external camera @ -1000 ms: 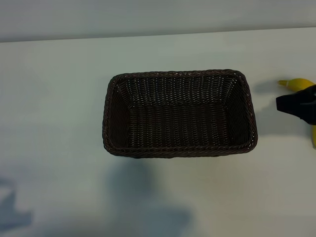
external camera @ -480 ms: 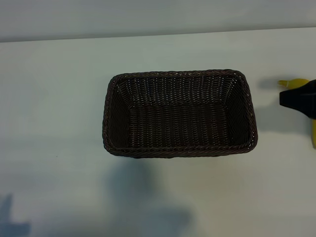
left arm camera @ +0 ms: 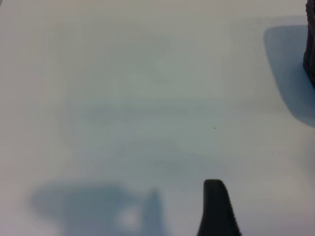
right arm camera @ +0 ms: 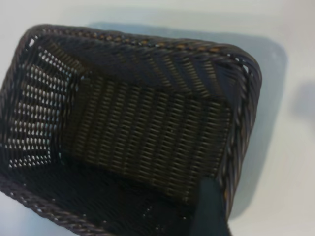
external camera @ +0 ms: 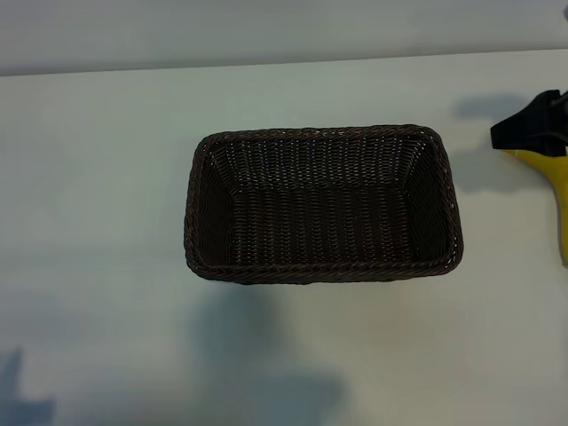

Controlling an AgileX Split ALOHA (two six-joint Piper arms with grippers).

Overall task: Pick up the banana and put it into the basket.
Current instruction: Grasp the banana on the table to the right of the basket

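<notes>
- Basket: set mid-table, seen to be empty; its long axis runs across the exterior view.
- Banana: laid on the table beside the basket's right short end, apart from it; its long axis runs crosswise to the basket's; its upper end is covered by the right gripper.
- Right gripper: placed over that end, the nearer tool; jaws parted, no grasp visible.
- Left gripper: parked away from the basket, jaws parted, nothing held.
</notes>
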